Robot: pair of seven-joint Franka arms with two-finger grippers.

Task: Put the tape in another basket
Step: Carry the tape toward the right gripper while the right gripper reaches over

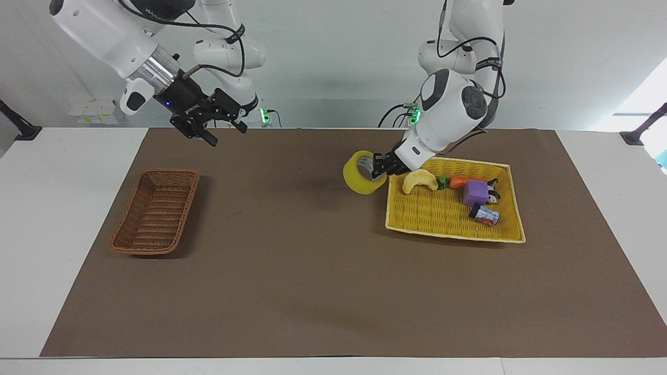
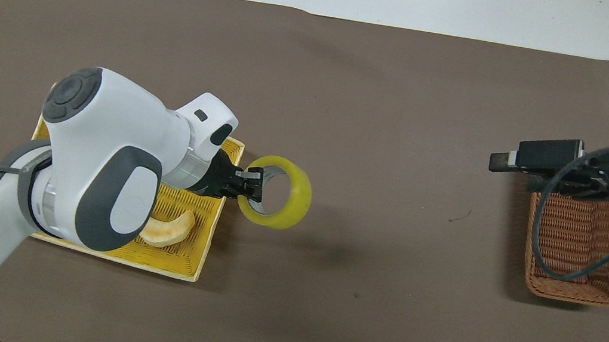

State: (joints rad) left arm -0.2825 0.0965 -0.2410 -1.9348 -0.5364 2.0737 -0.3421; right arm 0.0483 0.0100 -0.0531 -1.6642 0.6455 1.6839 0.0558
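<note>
We see a yellow woven tray (image 1: pixel 508 208) toward the left arm's end | in it we spot a pale crescent toy (image 1: pixel 419 180), a carrot (image 1: pixel 465 181) and a purple block (image 1: pixel 475 192) | we catch a small can (image 1: pixel 484 214) lying farthest from the robots | a brown mat (image 1: pixel 312 271) covers our table

You see a white table (image 1: pixel 68 172) covered by a brown mat (image 1: pixel 312 271); on the mat lie a wicker basket (image 1: pixel 156 211) toward the right arm's end and a yellow tray (image 1: pixel 443 229) toward the left arm's.
</note>
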